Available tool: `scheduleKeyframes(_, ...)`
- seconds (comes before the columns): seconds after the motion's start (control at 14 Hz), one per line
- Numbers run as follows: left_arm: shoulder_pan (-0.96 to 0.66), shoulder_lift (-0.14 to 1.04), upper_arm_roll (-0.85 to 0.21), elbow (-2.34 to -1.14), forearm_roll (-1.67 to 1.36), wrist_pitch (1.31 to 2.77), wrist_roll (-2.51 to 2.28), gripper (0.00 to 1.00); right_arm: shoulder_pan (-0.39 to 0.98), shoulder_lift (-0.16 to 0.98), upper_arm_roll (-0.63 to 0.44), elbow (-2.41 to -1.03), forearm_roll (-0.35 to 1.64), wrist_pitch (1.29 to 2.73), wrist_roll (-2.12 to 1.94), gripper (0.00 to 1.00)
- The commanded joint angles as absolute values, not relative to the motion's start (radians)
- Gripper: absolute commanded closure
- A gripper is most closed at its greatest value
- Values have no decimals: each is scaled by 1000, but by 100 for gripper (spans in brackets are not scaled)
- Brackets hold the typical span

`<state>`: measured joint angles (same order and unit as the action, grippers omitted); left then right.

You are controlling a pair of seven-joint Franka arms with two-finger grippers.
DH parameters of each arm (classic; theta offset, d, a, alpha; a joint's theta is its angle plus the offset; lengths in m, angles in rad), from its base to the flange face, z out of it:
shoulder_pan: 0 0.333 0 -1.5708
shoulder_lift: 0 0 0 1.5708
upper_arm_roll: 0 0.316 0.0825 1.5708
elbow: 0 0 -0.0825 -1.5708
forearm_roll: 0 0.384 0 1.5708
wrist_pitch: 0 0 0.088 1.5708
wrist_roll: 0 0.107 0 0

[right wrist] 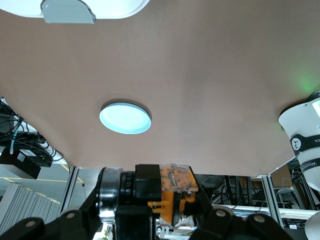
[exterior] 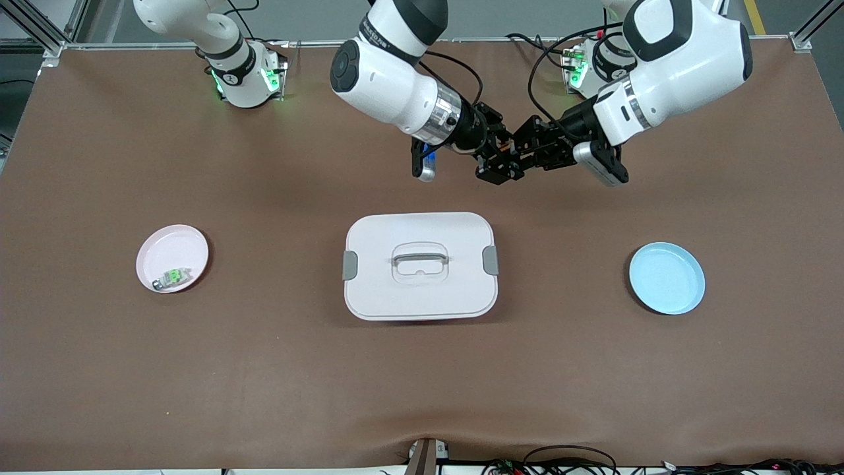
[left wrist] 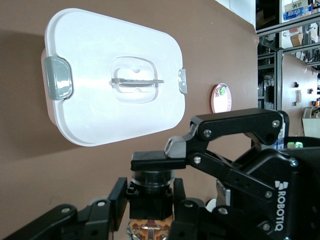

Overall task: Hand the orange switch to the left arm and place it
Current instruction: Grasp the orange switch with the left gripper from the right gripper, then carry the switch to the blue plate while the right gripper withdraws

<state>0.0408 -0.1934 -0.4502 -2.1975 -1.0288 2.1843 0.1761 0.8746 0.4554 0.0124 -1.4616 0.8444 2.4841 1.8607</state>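
Note:
The orange switch (exterior: 508, 158) is in the air between both grippers, over bare table farther from the front camera than the box (exterior: 422, 227). My right gripper (exterior: 498, 162) is shut on the switch end to end, from cap to orange end (right wrist: 176, 192). My left gripper (exterior: 522, 154) is shut on the switch's black body (left wrist: 150, 205), one finger on each side. The right gripper's finger (left wrist: 155, 161) lies on the cap in the left wrist view. The box is closed, with its lid (left wrist: 100, 100) and grey clasps in place.
A pink plate (exterior: 165, 245) holding a small silver-and-green switch (exterior: 173, 277) lies toward the right arm's end. A blue plate (exterior: 666, 277) lies toward the left arm's end and shows in the right wrist view (right wrist: 125, 118). The table is brown.

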Motion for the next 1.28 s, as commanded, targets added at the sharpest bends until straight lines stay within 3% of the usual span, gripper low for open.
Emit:
scheduleKeyframes(0.0, 44, -186, -468, -2195, -1045, 2197, 187, 84, 891, 465, -2, -1433, 868, 2488, 1876, 77)
scheduleKeyframes(0.14, 44, -186, -468, -2195, -1043, 2195, 187, 98, 890, 465, -2, -1433, 868, 2488, 1876, 72)
scheduleKeyframes(0.28, 44, -186, -468, -2195, -1042, 2195, 190, 100, 890, 465, 0, -1433, 868, 2488, 1876, 59)
scheduleKeyframes(0.43, 46, -186, -468, -2194, -1034, 2195, 198, 100, 884, 465, -2, -1433, 870, 2477, 1879, 0)
scheduleKeyframes(1.0, 54, -187, -469, -2186, -938, 2192, 207, 100, 862, 453, -3, -1427, 864, 2461, 1885, 0)
scheduleKeyframes(1.21, 84, -176, -460, -2184, -850, 2186, 228, 100, 833, 419, -9, -1428, 851, 2349, 1881, 0)
